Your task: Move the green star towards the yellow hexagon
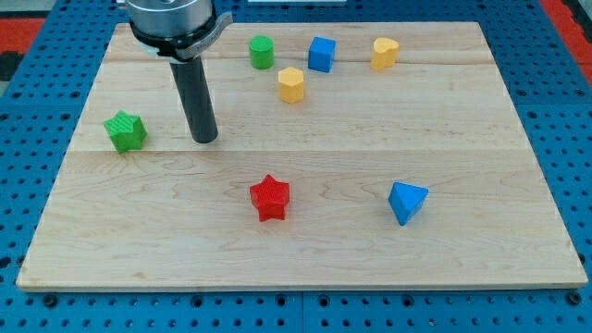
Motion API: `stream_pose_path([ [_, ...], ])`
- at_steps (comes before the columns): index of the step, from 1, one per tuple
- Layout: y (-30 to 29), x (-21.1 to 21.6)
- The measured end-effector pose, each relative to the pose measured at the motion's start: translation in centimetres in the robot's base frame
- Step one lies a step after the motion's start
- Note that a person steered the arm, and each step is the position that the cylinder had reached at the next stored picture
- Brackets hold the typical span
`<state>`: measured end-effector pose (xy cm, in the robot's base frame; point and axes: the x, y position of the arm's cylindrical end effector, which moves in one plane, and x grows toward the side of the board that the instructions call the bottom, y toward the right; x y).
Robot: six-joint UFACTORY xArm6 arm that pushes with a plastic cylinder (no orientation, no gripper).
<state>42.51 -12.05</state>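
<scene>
The green star (125, 130) lies near the board's left edge. The yellow hexagon (291, 84) sits up and to the right of it, in the upper middle of the board. My tip (204, 140) rests on the board to the right of the green star, apart from it, with a gap between them. The tip stands between the star and the hexagon, nearer the star and below-left of the hexagon. The rod rises from the tip toward the view's top.
A green cylinder (262, 52), a blue cube (321, 54) and a yellow heart-like block (385, 53) stand along the top. A red star (270, 197) lies at lower middle, a blue triangle (407, 202) at lower right. The wooden board (481, 250) ends in blue pegboard.
</scene>
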Motion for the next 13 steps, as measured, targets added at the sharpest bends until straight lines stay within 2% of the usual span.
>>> stream_pose_path([
  [2,-7.0,4.3],
  [3,-13.6,2.2],
  [4,-16.3,-1.0],
  [5,-9.7,2.3],
  [6,-5.7,2.0],
  [7,-8.1,2.0],
  [8,-16.4,1.3],
  [9,-9.2,-1.4],
  [10,1.1,-1.0],
  [11,5.3,-1.3],
  [12,4.8,-0.5],
  [13,8.9,2.7],
])
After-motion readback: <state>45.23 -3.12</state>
